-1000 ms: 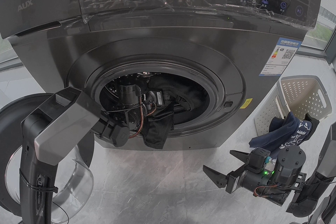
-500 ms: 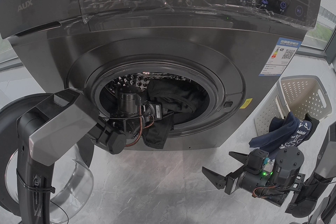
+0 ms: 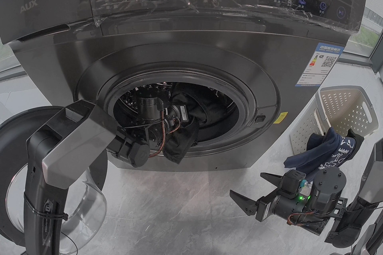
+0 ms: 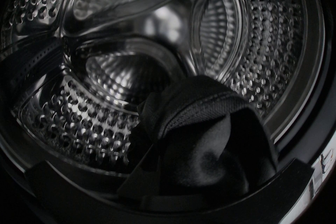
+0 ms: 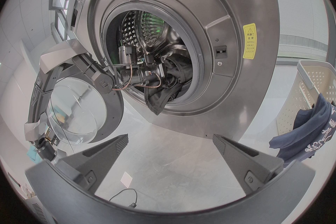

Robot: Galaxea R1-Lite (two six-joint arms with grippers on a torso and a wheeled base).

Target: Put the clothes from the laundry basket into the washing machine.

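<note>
Black garment (image 3: 179, 146) pulled inward — tail hangs vertically over door rim (image 3: 225, 147).

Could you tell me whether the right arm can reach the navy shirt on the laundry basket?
Probably yes: the right gripper is open and empty beside the basket, nothing blocks the navy shirt, though it faces the washer and must turn.

Laundry corner, front-loading washing machine (image 3: 191, 48), laundry basket (image 3: 343, 106) beside it, pale marbled floor (image 3: 179, 204), large windows (image 3: 369, 34)
</note>
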